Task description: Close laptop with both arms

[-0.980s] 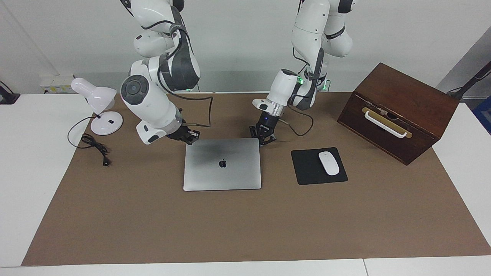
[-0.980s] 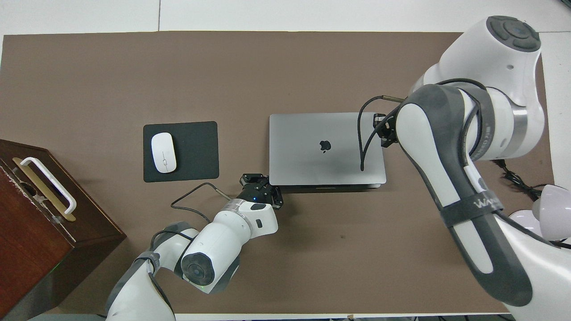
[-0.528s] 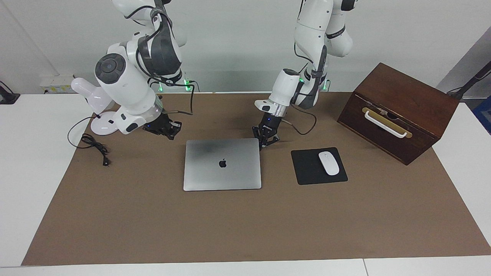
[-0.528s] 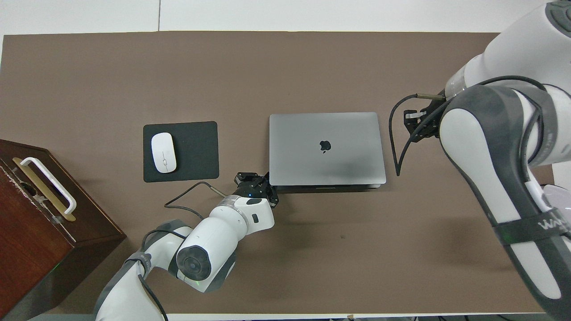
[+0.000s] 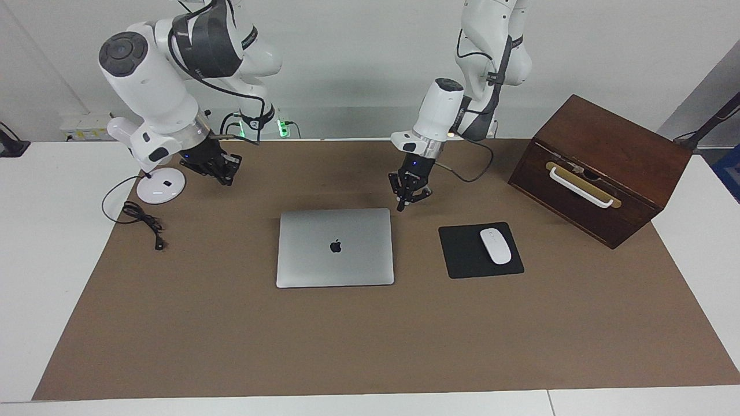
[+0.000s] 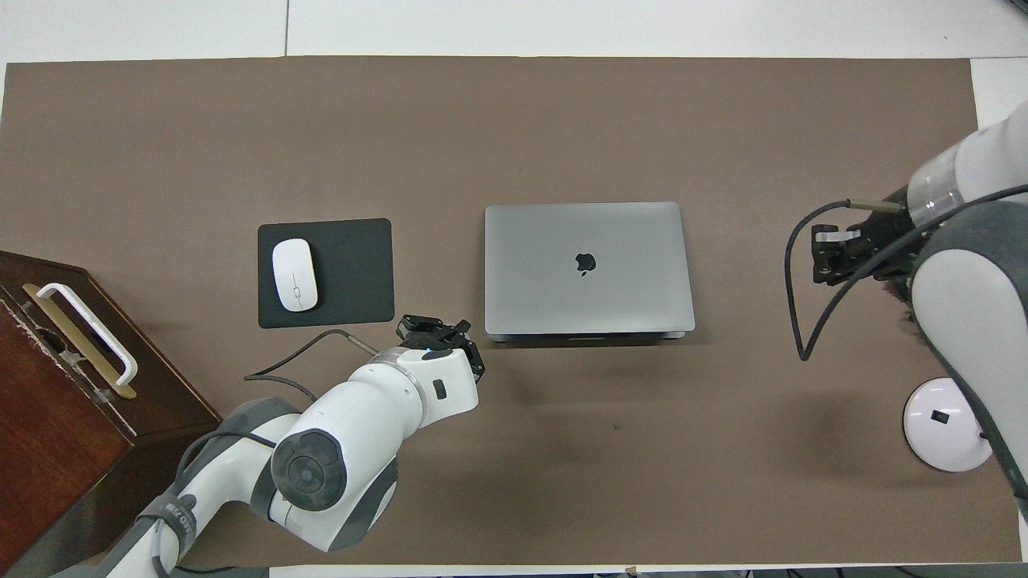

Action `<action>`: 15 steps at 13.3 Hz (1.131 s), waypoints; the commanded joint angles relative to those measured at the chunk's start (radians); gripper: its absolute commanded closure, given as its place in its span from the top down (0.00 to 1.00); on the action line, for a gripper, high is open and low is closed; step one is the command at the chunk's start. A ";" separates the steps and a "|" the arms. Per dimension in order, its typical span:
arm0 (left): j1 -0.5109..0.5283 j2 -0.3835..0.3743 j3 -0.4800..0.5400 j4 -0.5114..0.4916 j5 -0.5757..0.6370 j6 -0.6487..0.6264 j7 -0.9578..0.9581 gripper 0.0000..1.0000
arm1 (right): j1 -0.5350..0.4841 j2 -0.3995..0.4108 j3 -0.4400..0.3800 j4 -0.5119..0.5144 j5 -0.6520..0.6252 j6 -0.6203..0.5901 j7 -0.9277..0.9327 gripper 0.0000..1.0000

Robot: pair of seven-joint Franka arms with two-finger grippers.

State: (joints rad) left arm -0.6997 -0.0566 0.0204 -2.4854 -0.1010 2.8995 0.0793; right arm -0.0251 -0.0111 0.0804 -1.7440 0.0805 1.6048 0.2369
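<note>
Two arms are working at this table, and both are mine. One laptop (image 5: 335, 247) is lying flat on the one brown mat (image 5: 370, 341) near its middle. Its lid is fully down, with the dark logo facing up.

My left claw (image 5: 403, 205) is hanging over the mat just beside the laptop's corner that is nearest to me, toward my left arm's end. Its two fingertips are pressing together on nothing, and it is not touching the laptop. From overhead, my left claw (image 6: 438, 327) is showing over bare mat between the laptop (image 6: 586, 269) and the mouse pad (image 6: 353, 273).

My right claw (image 5: 217, 167) is hanging well apart from the laptop, over the mat's edge toward my right arm's end, near the lamp's base. Whether it is apart or together I cannot tell. It is carrying nothing.

One black mouse pad (image 5: 462, 251) is lying beside the laptop toward my left arm's end, and one white mouse (image 5: 495, 245) is sitting on it. One dark wooden box (image 5: 601, 167) with one white handle (image 5: 580, 189) is standing at that same end, nearer to me than the mouse pad. One white lamp (image 5: 161, 188) is standing at my right arm's end, with its one black cord (image 5: 139, 216) trailing onto the mat.
</note>
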 commanded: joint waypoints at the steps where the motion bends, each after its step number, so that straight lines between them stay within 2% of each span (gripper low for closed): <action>1: 0.021 -0.083 0.003 0.047 0.004 -0.246 -0.032 0.00 | -0.073 -0.085 0.033 -0.075 -0.022 -0.017 -0.068 0.78; 2: 0.046 -0.097 0.003 0.100 0.004 -0.366 -0.032 0.00 | -0.084 -0.092 0.032 -0.077 -0.024 -0.019 -0.067 0.95; 3: 0.071 -0.113 0.004 0.149 0.004 -0.476 -0.032 0.00 | -0.085 -0.092 0.032 -0.075 -0.024 -0.016 -0.065 1.00; 5: 0.132 -0.144 0.003 0.207 0.006 -0.615 -0.032 0.03 | -0.095 -0.092 0.030 -0.065 -0.025 -0.003 -0.065 1.00; 6: 0.150 -0.164 0.003 0.221 0.006 -0.658 -0.032 0.37 | -0.093 -0.092 0.029 -0.054 -0.033 0.000 -0.067 1.00; 7: 0.176 -0.175 0.004 0.230 0.006 -0.692 -0.032 0.94 | -0.093 -0.092 0.030 -0.036 -0.047 0.000 -0.070 1.00; 8: 0.210 -0.187 0.003 0.238 0.007 -0.704 -0.030 1.00 | -0.093 -0.090 0.030 -0.022 -0.051 -0.002 -0.074 1.00; 15: 0.492 -0.192 0.003 0.295 0.007 -0.806 -0.032 1.00 | -0.102 -0.127 -0.014 -0.017 -0.065 -0.005 -0.169 1.00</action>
State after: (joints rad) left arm -0.2817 -0.2415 0.0345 -2.2245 -0.1007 2.1419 0.0574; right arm -0.1027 -0.1262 0.0632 -1.7536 0.0363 1.5947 0.1150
